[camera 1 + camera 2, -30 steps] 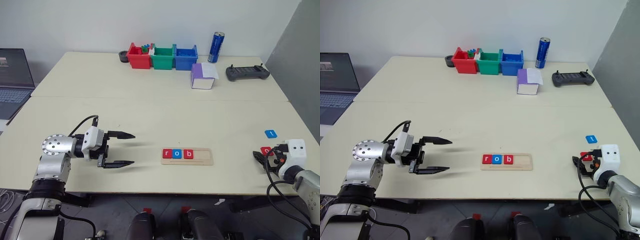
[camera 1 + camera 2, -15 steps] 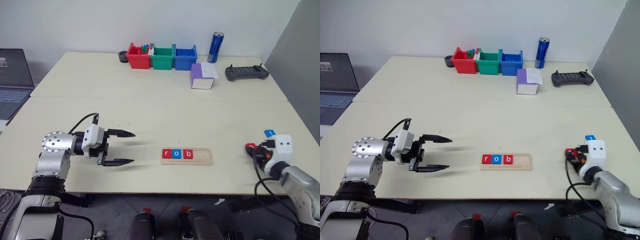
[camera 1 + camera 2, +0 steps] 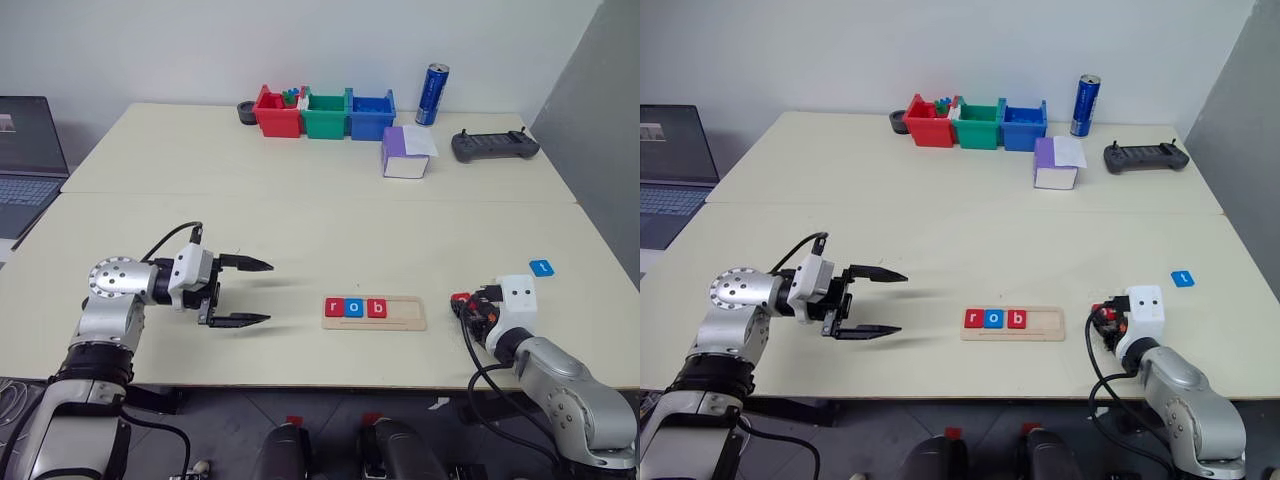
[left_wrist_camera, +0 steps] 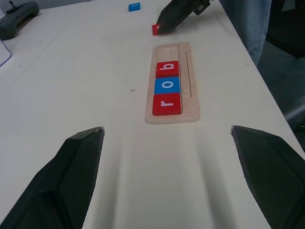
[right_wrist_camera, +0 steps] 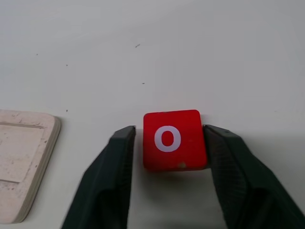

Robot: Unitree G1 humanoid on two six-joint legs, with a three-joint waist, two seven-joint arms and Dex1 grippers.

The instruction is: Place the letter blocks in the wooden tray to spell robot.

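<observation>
The wooden tray (image 3: 405, 313) lies near the table's front edge. Three letter blocks fill its left end: a red r (image 3: 334, 307), a blue o (image 3: 353, 307) and a red b (image 3: 375, 307); its right part is bare. Just right of the tray, my right gripper (image 3: 466, 306) is shut on a red o block (image 5: 174, 140), which sits between its two fingertips low over the table. A blue t block (image 3: 541, 267) lies alone further right. Left of the tray, my left gripper (image 3: 268, 292) is wide open and points at it with nothing between its fingers.
At the table's far side stand a red bin (image 3: 277, 112), a green bin (image 3: 324, 115) and a blue bin (image 3: 370, 115), a blue can (image 3: 432, 95), a purple and white box (image 3: 406, 153) and a black controller (image 3: 494, 146). A laptop (image 3: 25, 160) sits at the left.
My right gripper closed on the red o block and carried it left, from beside the blue t block to just right of the tray. The left gripper stayed in place, open.
</observation>
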